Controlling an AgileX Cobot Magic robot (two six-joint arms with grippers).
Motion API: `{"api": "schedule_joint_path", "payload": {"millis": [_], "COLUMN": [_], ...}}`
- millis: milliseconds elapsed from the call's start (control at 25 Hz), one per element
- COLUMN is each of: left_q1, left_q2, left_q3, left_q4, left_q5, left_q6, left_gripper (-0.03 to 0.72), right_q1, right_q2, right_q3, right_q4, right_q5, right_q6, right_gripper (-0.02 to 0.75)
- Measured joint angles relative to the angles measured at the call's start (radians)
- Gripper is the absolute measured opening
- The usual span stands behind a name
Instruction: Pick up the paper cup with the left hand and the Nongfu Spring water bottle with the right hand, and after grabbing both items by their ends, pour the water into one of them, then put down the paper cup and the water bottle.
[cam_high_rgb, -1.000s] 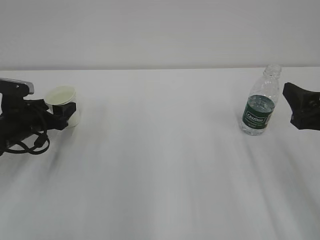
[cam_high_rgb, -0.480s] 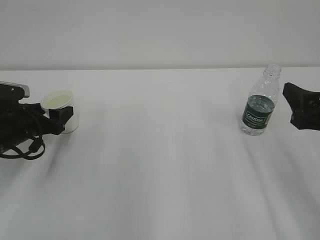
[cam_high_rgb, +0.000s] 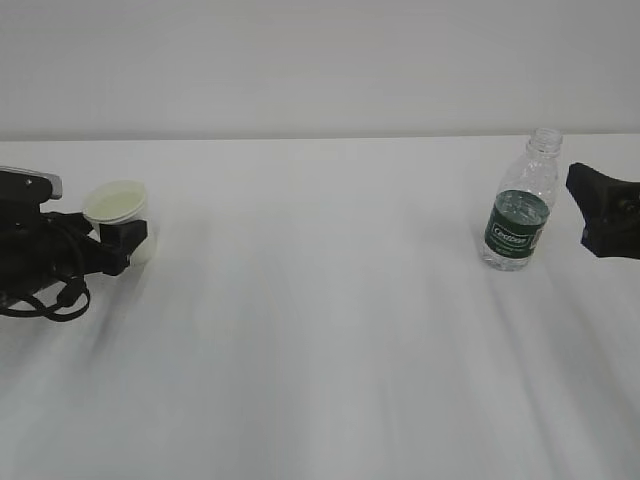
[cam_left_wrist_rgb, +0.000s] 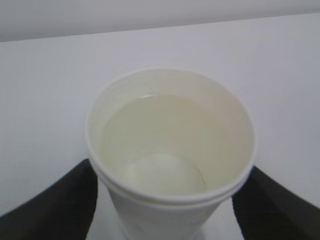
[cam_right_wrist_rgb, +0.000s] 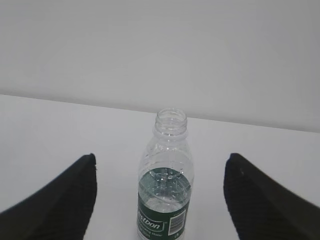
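1. The paper cup (cam_left_wrist_rgb: 170, 155) stands upright at the table's (cam_high_rgb: 320, 330) left end, holding water (cam_left_wrist_rgb: 165, 145), between the left hand's (cam_high_rgb: 118, 240) spread fingers (cam_left_wrist_rgb: 55, 200); whether they touch it is unclear.
2. The uncapped Nongfu Spring water bottle (cam_right_wrist_rgb: 165, 190) stands upright at right, ahead of the wide-open, empty right hand (cam_high_rgb: 578, 205).
3. Its green label's (cam_high_rgb: 514, 232) white lettering is not clearly legible.

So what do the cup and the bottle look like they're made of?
The paper cup looks like matte white paper: rolled rim, cream inside, and a faint line where clear liquid sits against its wall. The bottle looks like thin clear glossy plastic: see-through ribbed walls, open threaded neck, and a dark green label band that could be film or paper.
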Motion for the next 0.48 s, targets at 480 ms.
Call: {"api": "schedule_joint_path", "payload": {"millis": [480], "left_q1": [0.0], "left_q2": [-0.014], "left_q3": [0.035], "left_q4": [0.026], "left_q5": [0.067], "left_q6": [-0.034], "left_gripper": [0.599], "right_q1": [0.0], "right_q2": [0.0], "right_q3": [0.0], "right_q4": [0.0], "right_q5": [-0.001], "right_q6": [0.0], "right_gripper": [0.589]}}
